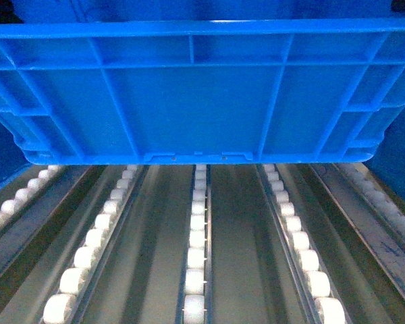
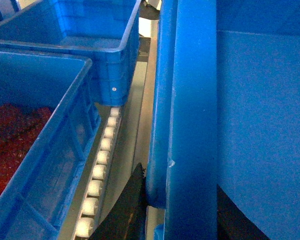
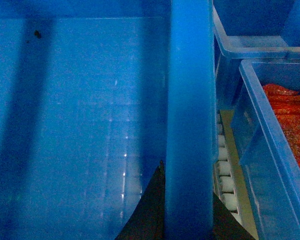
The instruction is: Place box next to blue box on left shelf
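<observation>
On the left, a blue crate [image 2: 40, 145] with red stuff sits on the shelf [image 1: 196, 256]. The box [image 1: 202, 94] is held over the rollers, its rims pinched by the left end effector [image 2: 150, 200] and right end effector [image 3: 187, 215], so it can be set down beside it.

The box [image 1: 202, 94] sits up high over the middle of the shelf, with the rows of rollers [image 1: 197, 243] running under it toward the front. On its left, two crates stand on the shelf, the near crate [image 2: 45, 150] before the far crate [image 2: 90, 45]. On its right stand two more, one crate [image 3: 275, 165] before another crate [image 3: 255, 30].
</observation>
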`<state>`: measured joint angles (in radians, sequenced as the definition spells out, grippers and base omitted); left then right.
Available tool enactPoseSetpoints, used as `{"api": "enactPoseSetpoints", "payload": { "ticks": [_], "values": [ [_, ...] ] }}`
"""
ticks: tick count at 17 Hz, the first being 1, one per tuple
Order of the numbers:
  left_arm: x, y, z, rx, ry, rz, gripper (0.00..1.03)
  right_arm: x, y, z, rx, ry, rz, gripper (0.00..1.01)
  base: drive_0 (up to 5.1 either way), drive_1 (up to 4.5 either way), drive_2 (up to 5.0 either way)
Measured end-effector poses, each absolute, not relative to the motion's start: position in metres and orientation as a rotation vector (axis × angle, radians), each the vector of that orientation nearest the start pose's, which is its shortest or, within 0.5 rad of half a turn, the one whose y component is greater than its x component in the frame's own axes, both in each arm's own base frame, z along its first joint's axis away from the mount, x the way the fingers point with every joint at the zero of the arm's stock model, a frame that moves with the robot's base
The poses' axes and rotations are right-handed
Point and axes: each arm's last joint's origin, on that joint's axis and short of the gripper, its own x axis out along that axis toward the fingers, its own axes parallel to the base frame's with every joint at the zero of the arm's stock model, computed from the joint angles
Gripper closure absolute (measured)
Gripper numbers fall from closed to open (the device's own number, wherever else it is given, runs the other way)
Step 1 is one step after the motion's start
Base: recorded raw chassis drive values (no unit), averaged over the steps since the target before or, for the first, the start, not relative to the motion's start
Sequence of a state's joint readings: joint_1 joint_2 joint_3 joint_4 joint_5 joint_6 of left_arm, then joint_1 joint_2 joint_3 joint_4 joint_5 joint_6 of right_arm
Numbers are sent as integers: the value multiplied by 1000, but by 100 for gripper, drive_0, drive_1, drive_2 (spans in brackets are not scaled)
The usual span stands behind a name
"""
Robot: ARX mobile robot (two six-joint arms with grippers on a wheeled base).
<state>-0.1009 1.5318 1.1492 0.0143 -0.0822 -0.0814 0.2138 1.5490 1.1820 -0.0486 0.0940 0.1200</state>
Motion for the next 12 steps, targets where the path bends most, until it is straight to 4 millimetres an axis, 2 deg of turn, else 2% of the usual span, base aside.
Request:
{"api": "enactPoseSetpoints", "payload": {
  "ticks": [12],
  "values": [
    [348, -33, 297, -47, 367, -4, 84, 345, 72, 296, 54, 418, 93, 93, 0, 0, 0]
  ]
}}
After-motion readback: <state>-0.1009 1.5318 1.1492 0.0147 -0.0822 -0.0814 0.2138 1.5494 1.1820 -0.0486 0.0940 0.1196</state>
